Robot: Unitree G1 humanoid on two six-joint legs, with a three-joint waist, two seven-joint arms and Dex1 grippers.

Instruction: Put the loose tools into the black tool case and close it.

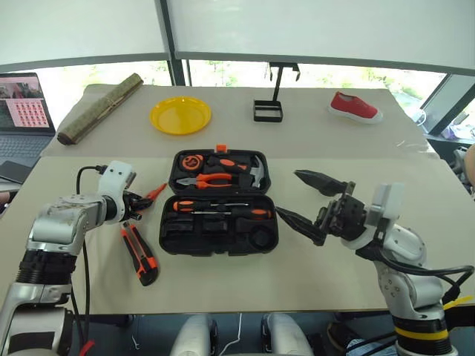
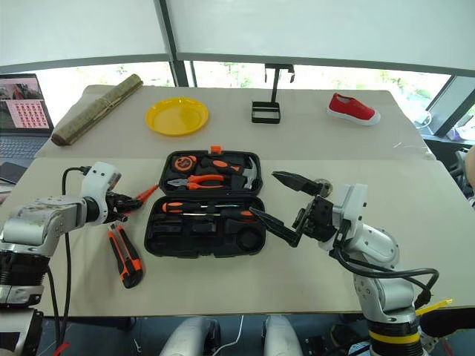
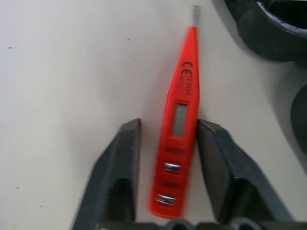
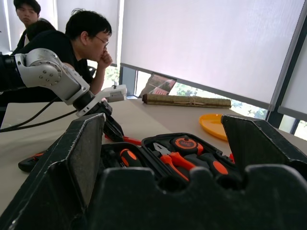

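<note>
The left gripper straddles the slim orange tester pen, which lies on the table just left of the open black tool case. One finger touches the pen and the other stands just off it, so the grip looks unfinished; a lopsided squeeze could roll or flick it away. That arm reaches forward, angled down. The utility knife lies near it, toward the robot. Right of the case, the right gripper hovers wide open, empty, slightly raised.
</note>
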